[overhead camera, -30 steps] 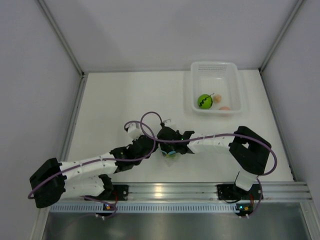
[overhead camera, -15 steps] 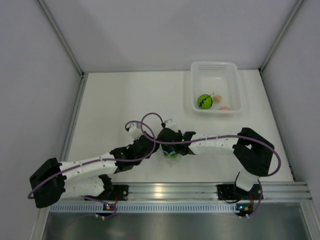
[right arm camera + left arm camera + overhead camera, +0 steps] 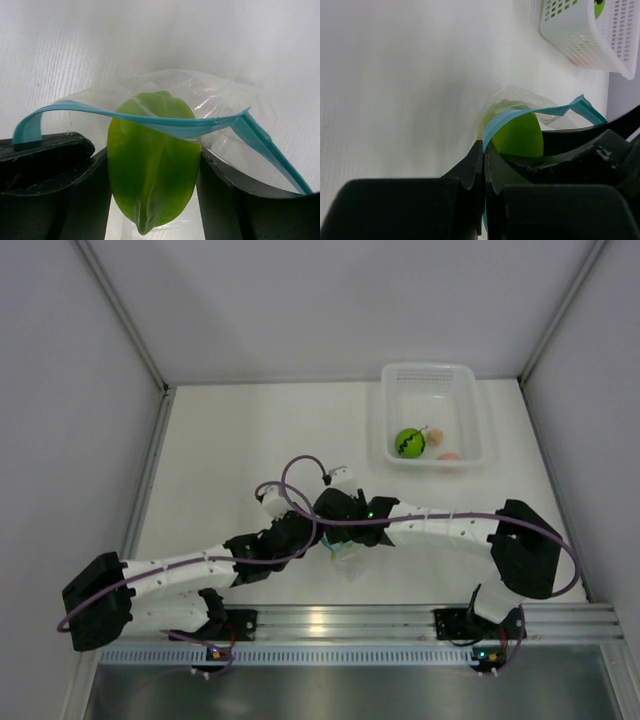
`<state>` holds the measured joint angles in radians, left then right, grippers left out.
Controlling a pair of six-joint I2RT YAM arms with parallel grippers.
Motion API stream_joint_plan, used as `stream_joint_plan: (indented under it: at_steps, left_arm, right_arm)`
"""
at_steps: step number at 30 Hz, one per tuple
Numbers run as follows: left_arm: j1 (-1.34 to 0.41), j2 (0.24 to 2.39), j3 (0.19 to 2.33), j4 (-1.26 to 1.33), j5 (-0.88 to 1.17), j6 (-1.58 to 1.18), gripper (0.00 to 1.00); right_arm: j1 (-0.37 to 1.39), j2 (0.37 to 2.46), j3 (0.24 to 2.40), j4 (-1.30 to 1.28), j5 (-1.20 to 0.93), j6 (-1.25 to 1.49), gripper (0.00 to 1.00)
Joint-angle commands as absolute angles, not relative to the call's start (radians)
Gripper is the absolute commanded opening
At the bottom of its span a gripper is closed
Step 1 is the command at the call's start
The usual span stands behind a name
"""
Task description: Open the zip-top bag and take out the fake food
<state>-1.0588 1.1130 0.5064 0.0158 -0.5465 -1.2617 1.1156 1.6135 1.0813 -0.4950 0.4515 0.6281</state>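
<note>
The clear zip-top bag (image 3: pixel 220 107) hangs open between my two grippers, its light blue zip strip (image 3: pixel 150 119) spread wide. My left gripper (image 3: pixel 484 146) is shut on one side of the blue strip (image 3: pixel 507 119). My right gripper (image 3: pixel 152 162) reaches into the bag's mouth and is shut on the lime-green oval piece (image 3: pixel 150 150). That piece also shows in the left wrist view (image 3: pixel 519 136). From above, both grippers meet at the table's centre over the bag (image 3: pixel 349 562). The round green ball (image 3: pixel 409 442) and a peach bit (image 3: pixel 449 455) lie in the basket.
The white translucent basket (image 3: pixel 428 368) stands at the back right of the table, and its perforated wall shows in the left wrist view (image 3: pixel 580 37). Grey walls enclose the table on three sides. A metal rail runs along the near edge.
The right gripper has shifted slightly away from the near edge, and the right arm's elbow has swung right. The bag now hangs lower beneath the grippers.
</note>
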Motion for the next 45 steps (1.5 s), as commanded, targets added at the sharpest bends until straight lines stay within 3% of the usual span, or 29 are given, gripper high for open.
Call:
stream_joint_plan:
  at_steps: [1, 13, 34, 45]
  left_arm:
    - [-1.068, 1.140, 0.551, 0.086, -0.552, -1.262, 0.00]
    - [-1.097, 1.170, 0.552, 0.086, -0.597, -1.292, 0.00]
    - [-1.097, 1.138, 0.519, 0.089, -0.611, -1.321, 0.00]
    - [-1.097, 1.118, 0.509, 0.087, -0.612, -1.316, 0.00]
  right_arm:
    - [1.137, 1.540, 1.129, -0.485, 0.476, 0.627, 0.23]
    - [1.138, 1.497, 1.220, -0.489, 0.476, 0.611, 0.20]
    - [1.088, 1.229, 1.081, -0.230, 0.319, 0.609, 0.18]
    - [0.768, 1.239, 1.244, -0.393, 0.209, 0.448, 0.18]
